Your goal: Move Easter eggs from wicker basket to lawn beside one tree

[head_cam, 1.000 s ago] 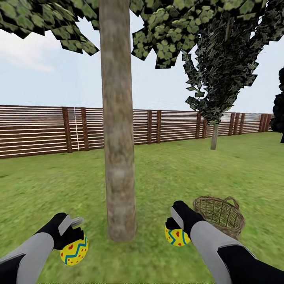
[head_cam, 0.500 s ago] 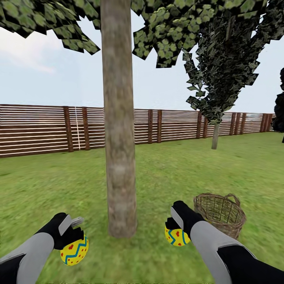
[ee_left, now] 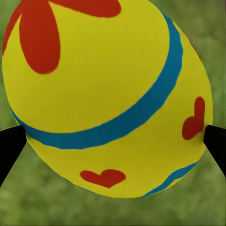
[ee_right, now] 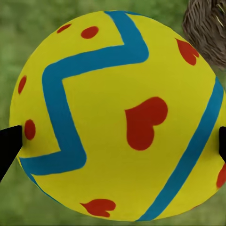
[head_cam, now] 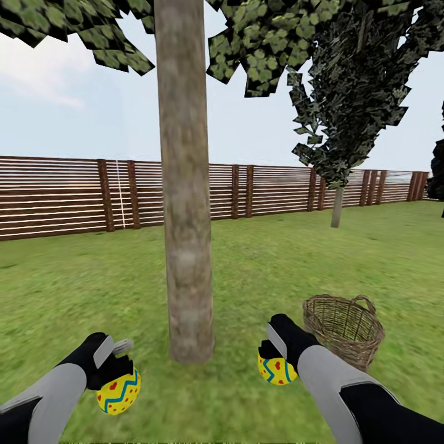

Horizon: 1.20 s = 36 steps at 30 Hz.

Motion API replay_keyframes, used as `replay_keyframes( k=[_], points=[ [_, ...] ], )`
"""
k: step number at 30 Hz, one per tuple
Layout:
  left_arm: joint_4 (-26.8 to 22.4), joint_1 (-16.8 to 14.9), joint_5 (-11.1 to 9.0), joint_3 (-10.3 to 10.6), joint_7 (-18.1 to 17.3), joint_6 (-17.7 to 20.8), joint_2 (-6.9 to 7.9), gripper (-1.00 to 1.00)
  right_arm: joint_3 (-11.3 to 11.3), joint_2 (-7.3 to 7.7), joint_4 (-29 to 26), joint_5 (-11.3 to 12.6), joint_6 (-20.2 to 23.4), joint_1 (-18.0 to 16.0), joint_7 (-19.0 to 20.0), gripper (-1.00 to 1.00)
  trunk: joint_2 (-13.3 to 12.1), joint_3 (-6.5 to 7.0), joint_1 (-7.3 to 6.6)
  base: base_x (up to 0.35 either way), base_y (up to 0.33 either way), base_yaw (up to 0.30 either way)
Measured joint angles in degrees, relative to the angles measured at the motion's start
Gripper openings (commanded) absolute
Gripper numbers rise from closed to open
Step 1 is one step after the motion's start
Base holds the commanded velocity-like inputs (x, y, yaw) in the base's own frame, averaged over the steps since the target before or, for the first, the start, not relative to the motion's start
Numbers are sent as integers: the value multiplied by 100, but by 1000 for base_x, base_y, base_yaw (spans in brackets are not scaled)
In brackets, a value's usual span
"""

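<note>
I've got one yellow egg with red hearts and teal zigzag bands (head_cam: pixel 118 394) pinched in my left gripper (head_cam: pixel 115 370) at about 7 o'clock, and a second matching yellow patterned egg (head_cam: pixel 276 370) clamped in my right gripper (head_cam: pixel 274 351) around 5 o'clock. The tall grey-brown tree trunk (head_cam: pixel 185 203) stands dead ahead at 12 on the mottled green lawn (head_cam: pixel 259 265). The round brown wicker basket with the arched handle (head_cam: pixel 343 330) sits on the grass just beside my right arm at 4 o'clock; can't see inside it.

Even, bright daylight with no hard shadows; grass behind both close-up eggs (ee_left: pixel 108 94) is softly blurred.
</note>
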<state>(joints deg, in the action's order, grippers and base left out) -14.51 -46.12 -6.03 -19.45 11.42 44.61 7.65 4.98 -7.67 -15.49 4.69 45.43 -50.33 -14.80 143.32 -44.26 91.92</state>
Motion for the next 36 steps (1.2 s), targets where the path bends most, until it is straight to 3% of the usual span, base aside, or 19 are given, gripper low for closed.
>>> replay_keyframes(
  k=[36],
  points=[
    [0,-2,5,1,0,1,-9,-100,0,-9,0,0,9,0,9,-100,49,-680,93,0,0,0]
  ],
)
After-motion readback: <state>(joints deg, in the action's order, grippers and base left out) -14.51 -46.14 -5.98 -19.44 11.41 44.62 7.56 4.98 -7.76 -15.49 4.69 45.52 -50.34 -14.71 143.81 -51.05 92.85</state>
